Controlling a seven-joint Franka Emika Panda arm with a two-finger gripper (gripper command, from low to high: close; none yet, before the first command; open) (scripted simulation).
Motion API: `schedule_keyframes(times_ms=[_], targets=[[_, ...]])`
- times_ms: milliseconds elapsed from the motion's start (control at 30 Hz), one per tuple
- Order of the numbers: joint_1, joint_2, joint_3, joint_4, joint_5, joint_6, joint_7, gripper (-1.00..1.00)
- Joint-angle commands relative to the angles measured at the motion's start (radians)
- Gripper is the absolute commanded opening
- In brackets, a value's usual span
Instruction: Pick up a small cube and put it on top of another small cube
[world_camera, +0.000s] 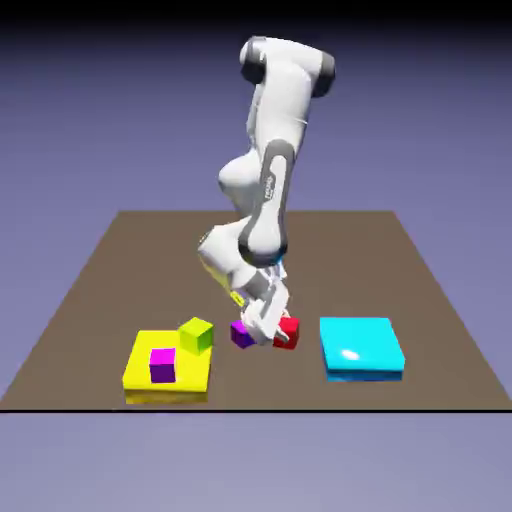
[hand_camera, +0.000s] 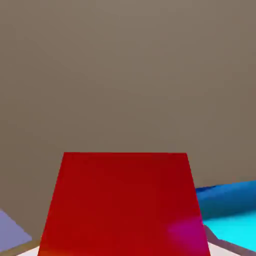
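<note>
The small red cube (world_camera: 287, 332) sits low near the table's front middle, and my gripper (world_camera: 272, 328) is down over it, shut on it. In the hand view the red cube (hand_camera: 122, 205) fills the lower middle, large, and covers most of the finger tips. I cannot tell whether it touches the table or hangs just above it. A dark purple cube (world_camera: 241, 334) lies right beside the gripper on the exterior view's left. A magenta cube (world_camera: 163, 364) stands on the yellow slab (world_camera: 140, 352).
A lime cube (world_camera: 196, 335) sits on the yellow slab's back corner. A flat cyan slab (world_camera: 360, 347) lies to the exterior view's right of the red cube, and the cyan slab (hand_camera: 230, 215) also shows at the hand view's lower right. The table's front edge is close.
</note>
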Motion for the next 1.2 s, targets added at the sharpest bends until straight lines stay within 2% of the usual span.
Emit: schedule_keyframes(times_ms=[0, 867, 1067, 1100, 1167], targets=[[-0.035, 0.003, 0.02, 0.025, -0.047, -0.024, -0.009, -1.0], [-0.949, 0.084, 0.549, 0.684, -1.17, -0.63, -0.297, -1.0], [-0.929, 0.095, 0.563, 0.529, -1.147, -0.466, -0.317, -1.0], [-0.929, 0.095, 0.563, 0.529, -1.147, -0.466, -0.317, 1.0], [-0.933, 0.092, 0.559, 0.565, -1.153, -0.504, -0.312, 1.0]])
